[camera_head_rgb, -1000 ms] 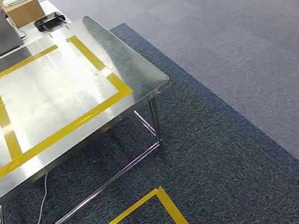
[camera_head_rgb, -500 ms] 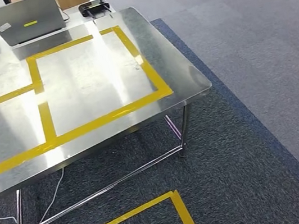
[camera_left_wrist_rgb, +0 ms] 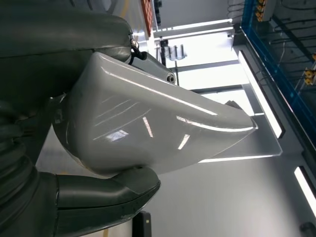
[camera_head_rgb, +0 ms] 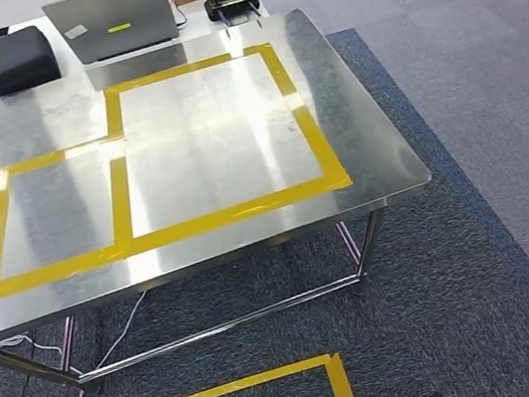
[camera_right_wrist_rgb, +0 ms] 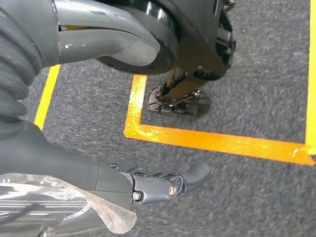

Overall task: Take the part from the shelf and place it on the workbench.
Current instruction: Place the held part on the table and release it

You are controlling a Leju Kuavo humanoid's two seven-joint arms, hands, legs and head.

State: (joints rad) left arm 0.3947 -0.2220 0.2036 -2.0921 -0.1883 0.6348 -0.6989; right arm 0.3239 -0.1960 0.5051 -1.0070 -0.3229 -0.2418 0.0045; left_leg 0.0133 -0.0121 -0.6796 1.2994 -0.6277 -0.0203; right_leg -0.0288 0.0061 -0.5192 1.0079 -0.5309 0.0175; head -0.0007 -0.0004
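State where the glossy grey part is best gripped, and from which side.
Probably the broad end of the grey part, approached from that end, as the left hand holds it: the far end tapers thin.

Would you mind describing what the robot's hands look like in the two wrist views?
The left hand shows a grey ribbed cover at the wrist and a thick, smooth dark grey thumb with a rounded tip. The right hand has the same grey ribbed cover, a thick grey thumb, and slimmer, darker fingers with small silver pins at the joints. No markings or loose cables are visible on either.
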